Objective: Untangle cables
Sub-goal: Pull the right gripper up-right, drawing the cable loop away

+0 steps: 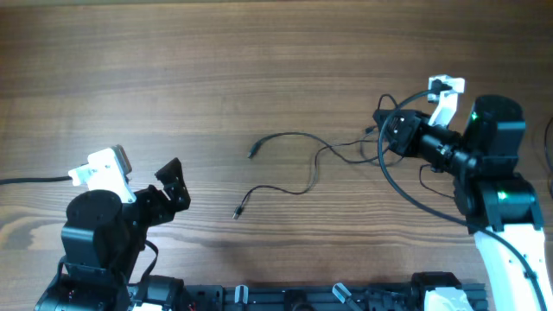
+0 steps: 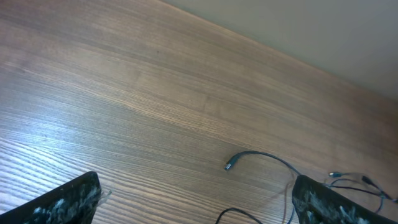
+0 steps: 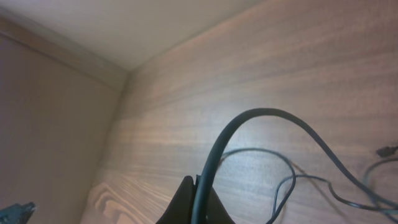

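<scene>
The thin black cables lie loosely looped on the wooden table's middle. One plug end points left and another lies nearer the front. The strands run right to my right gripper. My left gripper is open and empty, left of the cables. In the left wrist view its fingers frame a plug and strands. In the right wrist view the fingers are pressed together high over the table. Thin loops lie beyond them. I cannot see anything pinched between them.
A thick black wire belonging to the right arm loops from the right gripper toward the arm's base. It arcs across the right wrist view in front of the fingers. The table is brown wood, with a wall edge behind it.
</scene>
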